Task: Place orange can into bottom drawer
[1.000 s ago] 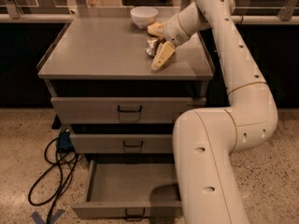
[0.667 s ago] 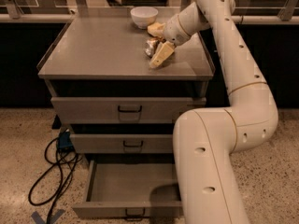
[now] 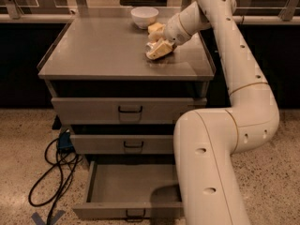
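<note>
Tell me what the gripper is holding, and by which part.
It cannot be told. The gripper sits low on the cabinet top, right against the orange can, but the contact itself is hidden.

White bowl [image 3: 144, 17] (upright) at rear of cabinet top [image 3: 98, 50]; black cables [image 3: 62, 162] on floor [image 3: 21, 135].

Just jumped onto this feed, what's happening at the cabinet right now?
The robot's arm reaches over the top of the grey cabinet, with the gripper down at the orange can, just in front and to the right of the white bowl. Whether it has a grip on the can cannot be seen. The bottom drawer stands pulled open below, and the can is not yet in it.
</note>
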Motion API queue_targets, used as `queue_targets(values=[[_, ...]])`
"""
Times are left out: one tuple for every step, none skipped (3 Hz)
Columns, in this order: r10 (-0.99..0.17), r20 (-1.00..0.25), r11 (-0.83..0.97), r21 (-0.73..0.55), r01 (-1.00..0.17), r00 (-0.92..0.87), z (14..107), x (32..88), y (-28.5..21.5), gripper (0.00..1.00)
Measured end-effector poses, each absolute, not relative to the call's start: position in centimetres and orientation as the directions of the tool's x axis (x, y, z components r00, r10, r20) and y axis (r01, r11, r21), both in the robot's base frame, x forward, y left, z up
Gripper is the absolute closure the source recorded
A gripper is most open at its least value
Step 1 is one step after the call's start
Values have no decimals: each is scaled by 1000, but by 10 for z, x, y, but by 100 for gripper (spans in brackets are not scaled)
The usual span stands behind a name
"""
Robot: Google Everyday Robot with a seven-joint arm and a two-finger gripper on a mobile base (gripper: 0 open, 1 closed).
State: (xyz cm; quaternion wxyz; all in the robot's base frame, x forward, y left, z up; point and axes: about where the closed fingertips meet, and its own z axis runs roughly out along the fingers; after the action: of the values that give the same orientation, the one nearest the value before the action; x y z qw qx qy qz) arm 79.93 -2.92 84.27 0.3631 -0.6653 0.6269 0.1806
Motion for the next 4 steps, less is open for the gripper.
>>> queue_targets(values=[[-703,-696,50,-257,-965,149,843,799,-29,88],[-703,-695,50,-257,-965,149,848,797,-29,100],[-722,-672,6,-245,-969,166,851,781,-42,100],[-714,-667,-23,-281,-959,212,885,760,-54,100]])
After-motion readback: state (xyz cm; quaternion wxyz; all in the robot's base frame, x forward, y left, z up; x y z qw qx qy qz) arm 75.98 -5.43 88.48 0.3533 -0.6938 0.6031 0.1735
